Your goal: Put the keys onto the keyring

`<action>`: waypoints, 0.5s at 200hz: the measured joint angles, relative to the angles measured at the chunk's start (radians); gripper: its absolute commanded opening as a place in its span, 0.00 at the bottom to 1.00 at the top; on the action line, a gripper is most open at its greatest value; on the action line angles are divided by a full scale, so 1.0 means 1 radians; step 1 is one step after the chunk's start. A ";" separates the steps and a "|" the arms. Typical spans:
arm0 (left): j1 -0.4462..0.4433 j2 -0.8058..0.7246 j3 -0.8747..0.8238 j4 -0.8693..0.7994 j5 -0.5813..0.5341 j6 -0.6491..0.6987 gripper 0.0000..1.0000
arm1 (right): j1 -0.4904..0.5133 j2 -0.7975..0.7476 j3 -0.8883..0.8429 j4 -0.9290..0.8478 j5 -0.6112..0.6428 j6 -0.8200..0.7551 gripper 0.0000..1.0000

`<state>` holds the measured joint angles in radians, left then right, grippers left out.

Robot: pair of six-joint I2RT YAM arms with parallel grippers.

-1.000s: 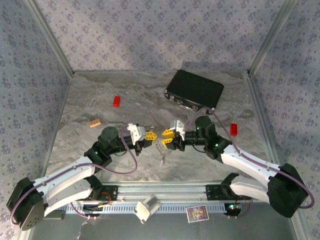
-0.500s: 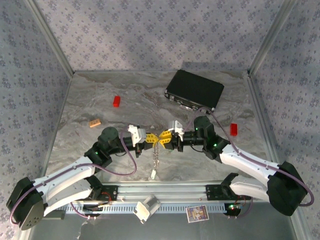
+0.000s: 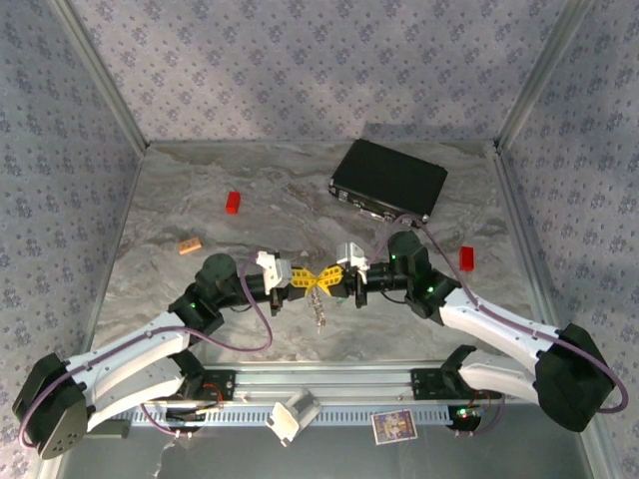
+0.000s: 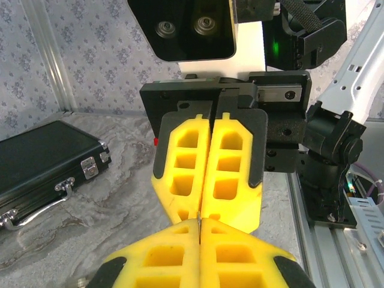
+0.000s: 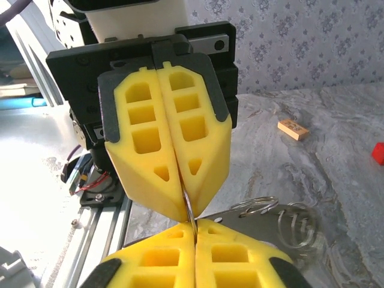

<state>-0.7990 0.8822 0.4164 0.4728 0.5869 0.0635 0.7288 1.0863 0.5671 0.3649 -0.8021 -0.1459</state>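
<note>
Two claws meet tip to tip at table centre. The left claw [image 3: 303,283] and right claw [image 3: 331,280] are both clenched on one thin silvery sliver, apparently the keyring [image 3: 319,307]. Its wire loops dangle at 6 o'clock below the tips; the keys are too small to pick out.

Step, as I judge: ring held for threading. Next calls for prising a coil apart.

Yellow pads [image 5: 150,138], ribbed, wedge-shaped; marbled grey tabletop [image 3: 280,205].

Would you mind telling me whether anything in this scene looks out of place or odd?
Nothing looks spilled or damaged. One oddity sits mid-table: the left gripper and right gripper are both shut, tip to tip, on the same thin sliver of the keyring, whose bunch of small metal pieces trails from the pinch toward the near edge.
</note>
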 measured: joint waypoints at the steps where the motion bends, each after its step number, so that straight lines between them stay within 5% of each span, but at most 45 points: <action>1: 0.000 0.000 0.000 0.000 0.000 0.000 0.02 | 0.000 0.000 0.000 0.000 0.000 -0.001 0.00; 30: -0.002 -0.010 0.000 -0.013 -0.015 0.012 0.30 | 0.001 0.000 0.017 -0.039 0.000 -0.014 0.00; 100: -0.002 -0.058 0.022 -0.241 -0.107 0.050 0.34 | 0.010 -0.001 0.093 -0.266 0.063 -0.134 0.00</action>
<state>-0.8009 0.8246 0.4381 0.2317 0.4801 0.1131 0.7383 1.0851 0.6601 0.0986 -0.7387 -0.2794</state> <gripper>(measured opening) 0.340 0.042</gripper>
